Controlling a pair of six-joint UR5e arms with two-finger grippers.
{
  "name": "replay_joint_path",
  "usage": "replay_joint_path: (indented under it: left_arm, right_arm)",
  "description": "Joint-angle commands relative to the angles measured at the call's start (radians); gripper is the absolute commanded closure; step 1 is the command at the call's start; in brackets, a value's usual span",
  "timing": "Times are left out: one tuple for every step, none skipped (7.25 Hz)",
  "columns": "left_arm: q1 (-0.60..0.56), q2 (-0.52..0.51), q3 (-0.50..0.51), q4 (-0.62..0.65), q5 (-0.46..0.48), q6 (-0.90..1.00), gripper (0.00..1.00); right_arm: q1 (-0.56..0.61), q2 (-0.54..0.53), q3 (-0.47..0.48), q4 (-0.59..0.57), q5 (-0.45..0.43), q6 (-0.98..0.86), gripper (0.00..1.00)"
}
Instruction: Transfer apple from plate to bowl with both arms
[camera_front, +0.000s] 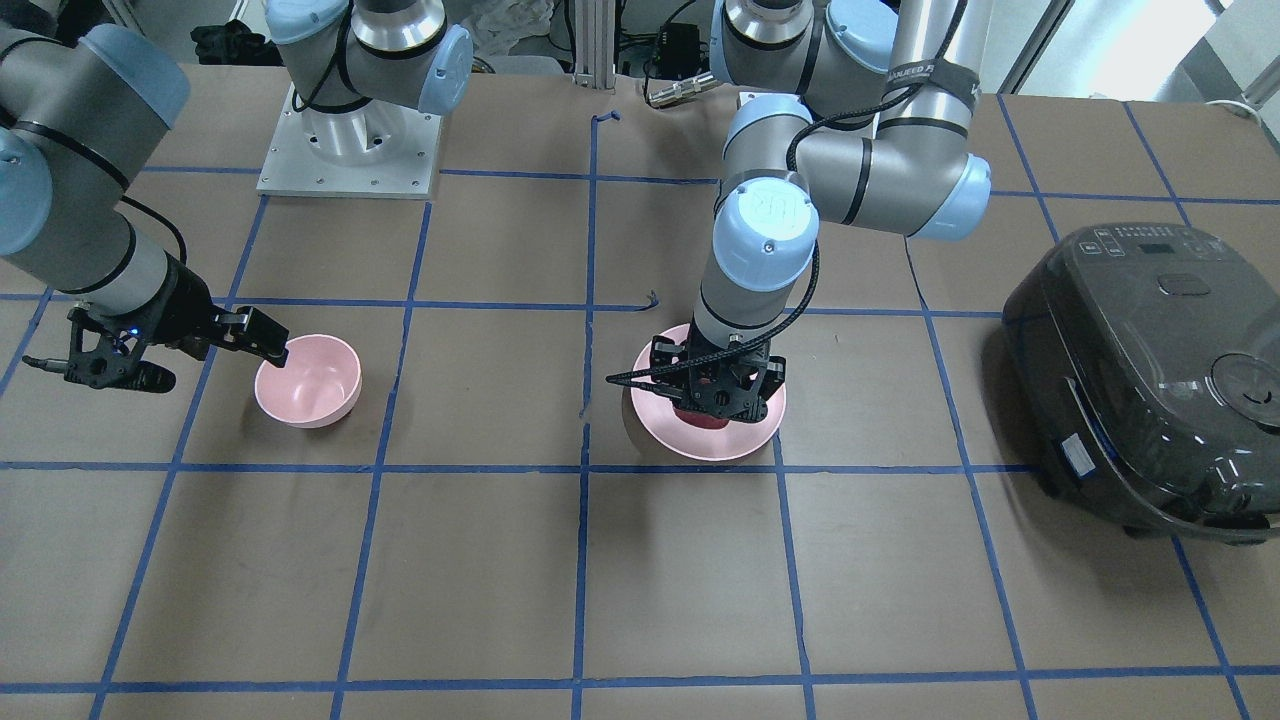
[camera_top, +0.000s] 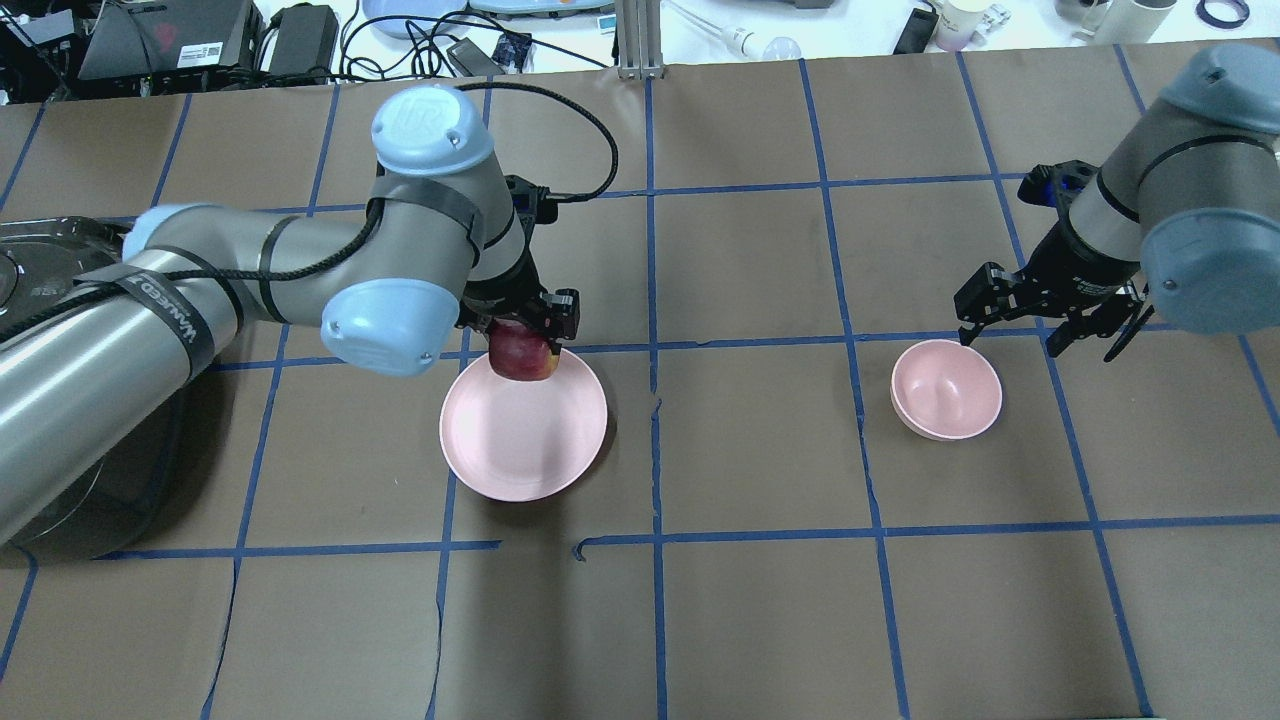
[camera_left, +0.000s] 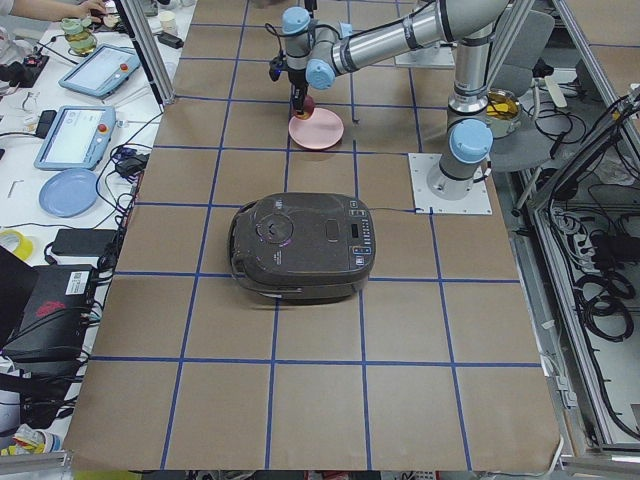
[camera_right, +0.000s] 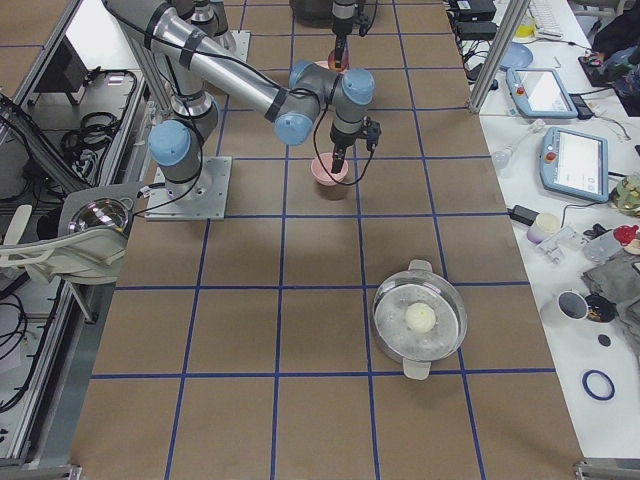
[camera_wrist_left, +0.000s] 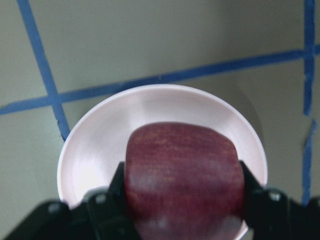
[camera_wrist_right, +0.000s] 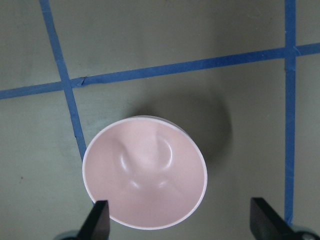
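The dark red apple (camera_top: 522, 352) is clamped between the fingers of my left gripper (camera_top: 524, 338) over the far part of the wide pink plate (camera_top: 523, 440). In the left wrist view the apple (camera_wrist_left: 184, 175) fills the space between both black fingers, with the plate rim (camera_wrist_left: 165, 89) below. The apple hangs clear of the plate. The small deep pink bowl (camera_top: 946, 389) stands empty to the right. My right gripper (camera_top: 1050, 322) is wide open, just beyond and above the bowl. The right wrist view shows the bowl (camera_wrist_right: 145, 175) between its spread fingertips (camera_wrist_right: 98, 219).
A dark rice cooker (camera_front: 1150, 380) stands at the table's end on my left side, clear of the left arm (camera_top: 200, 290). A lidded steel pot (camera_right: 420, 320) stands far off past the bowl on my right side. Blue tape lines grid the brown table.
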Motion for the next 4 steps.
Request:
replay_joint_path:
  left_arm:
    - [-0.004,0.009,0.228,-0.295,-0.004,-0.023,1.00]
    - [-0.017,0.019,0.247,-0.305,-0.012,-0.055,1.00]
    - [-0.024,0.024,0.244,-0.311,-0.015,-0.062,1.00]
    - [-0.024,0.021,0.241,-0.311,-0.020,-0.063,1.00]
  right_arm:
    - [0.000,0.002,0.001,-0.002,0.001,0.001,0.00]
    - [0.000,0.005,0.005,-0.022,0.016,0.001,0.00]
    - [0.000,0.034,0.022,-0.066,0.033,-0.005,0.00]
    - [0.000,0.065,0.060,-0.177,0.030,-0.016,0.05]
